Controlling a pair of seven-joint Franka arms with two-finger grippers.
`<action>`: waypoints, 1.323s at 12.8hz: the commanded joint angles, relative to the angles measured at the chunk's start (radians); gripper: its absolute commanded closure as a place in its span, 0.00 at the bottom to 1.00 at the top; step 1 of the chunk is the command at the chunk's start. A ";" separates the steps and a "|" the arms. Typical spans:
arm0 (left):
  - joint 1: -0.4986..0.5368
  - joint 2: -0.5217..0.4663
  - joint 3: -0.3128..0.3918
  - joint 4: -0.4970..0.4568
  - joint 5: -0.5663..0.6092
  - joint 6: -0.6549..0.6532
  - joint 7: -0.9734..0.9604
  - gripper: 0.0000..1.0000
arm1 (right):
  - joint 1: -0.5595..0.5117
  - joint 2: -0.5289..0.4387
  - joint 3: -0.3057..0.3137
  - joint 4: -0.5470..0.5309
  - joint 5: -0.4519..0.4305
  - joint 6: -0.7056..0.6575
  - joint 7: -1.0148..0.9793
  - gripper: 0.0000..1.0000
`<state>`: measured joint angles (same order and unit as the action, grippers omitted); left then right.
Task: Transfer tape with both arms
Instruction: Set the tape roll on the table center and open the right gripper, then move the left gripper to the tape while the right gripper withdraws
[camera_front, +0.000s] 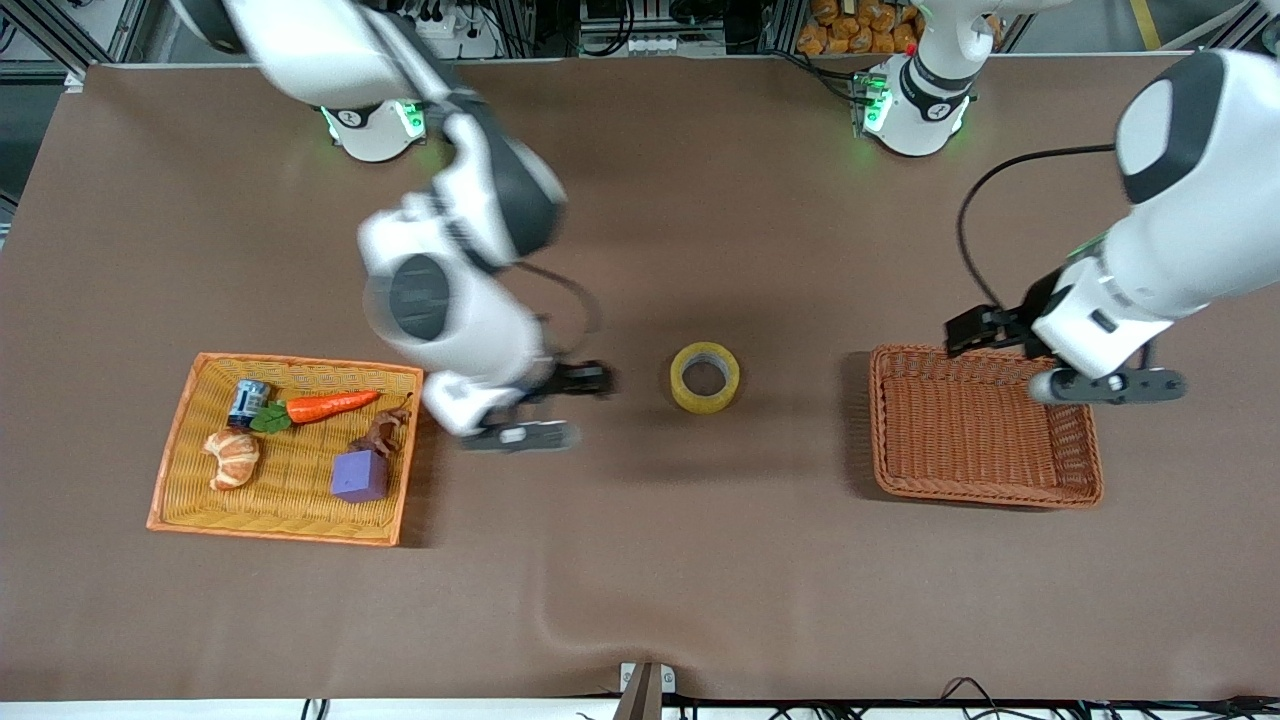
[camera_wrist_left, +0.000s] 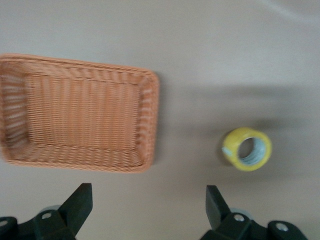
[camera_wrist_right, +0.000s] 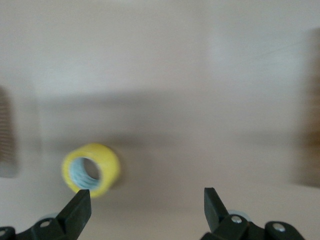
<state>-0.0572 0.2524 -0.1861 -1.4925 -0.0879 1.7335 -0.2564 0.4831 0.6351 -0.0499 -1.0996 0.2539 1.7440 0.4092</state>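
Across the whole front view spreads a brown cloth-covered table (camera_front: 700, 580), with aluminium framing, cables and the two arms' bases along the top edge. At the middle of that view the tape (camera_front: 705, 377) lies flat on the cloth, a yellowish translucent ring with a wide grey hollow core, touching nothing. In the lower part of the frame toward the right arm's end sits a yellow wicker tray (camera_front: 180, 440) holding a croissant (camera_front: 233, 458), a carrot (camera_front: 325, 406), a small can (camera_front: 247, 401), a purple cube (camera_front: 359, 476) and a small brown figure (camera_front: 381, 432). Toward the left arm's end sits an empty orange basket (camera_front: 985, 490). The right gripper (camera_front: 540, 407) hangs over the bare cloth between the tray and the tape, its fingers spread wide around nothing. The left gripper (camera_front: 1070, 360) hovers over the basket's rim, fingers likewise spread apart and holding nothing. Nothing lies between either gripper and the tape.
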 joint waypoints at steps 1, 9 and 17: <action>-0.093 0.066 0.001 0.006 -0.009 0.082 -0.084 0.00 | -0.119 -0.090 0.022 -0.098 -0.019 -0.030 -0.122 0.00; -0.249 0.162 0.002 -0.180 0.014 0.394 -0.273 0.00 | -0.345 -0.323 0.022 -0.141 -0.194 -0.286 -0.232 0.00; -0.335 0.232 0.002 -0.427 0.020 0.751 -0.300 0.00 | -0.467 -0.555 0.025 -0.310 -0.231 -0.327 -0.502 0.00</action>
<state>-0.3678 0.4838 -0.1899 -1.8735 -0.0871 2.4181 -0.5337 0.0829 0.1609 -0.0489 -1.2923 0.0371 1.3990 0.0197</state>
